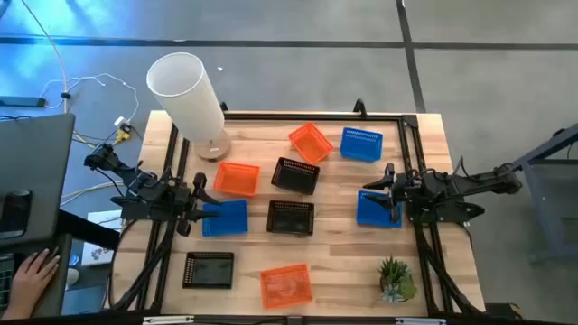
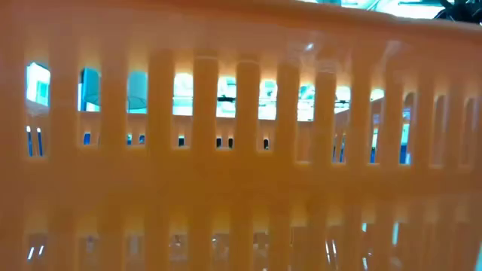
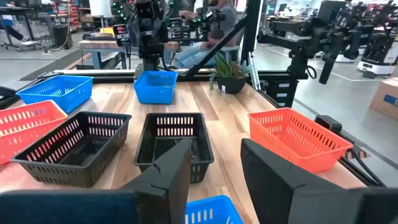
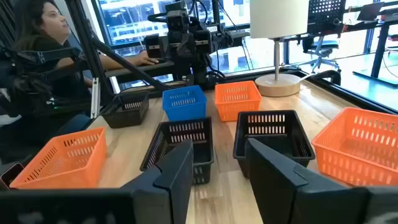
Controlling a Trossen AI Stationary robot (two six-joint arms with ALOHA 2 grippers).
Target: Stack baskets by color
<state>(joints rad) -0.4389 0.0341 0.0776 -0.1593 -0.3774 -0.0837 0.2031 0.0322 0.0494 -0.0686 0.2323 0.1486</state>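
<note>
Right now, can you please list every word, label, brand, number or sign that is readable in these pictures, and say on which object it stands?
There is none that can be read.
The baskets carry no print.
The white cylinder is plain.
The cardboard box beyond the table shows no readable label.

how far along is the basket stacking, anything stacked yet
Nothing looks stacked: all nine baskets lie apart on the table. In hand: the left gripper sits open at one blue basket, the right gripper open at another blue basket, neither lifted. Left: all three colours, including the third blue basket.
</note>
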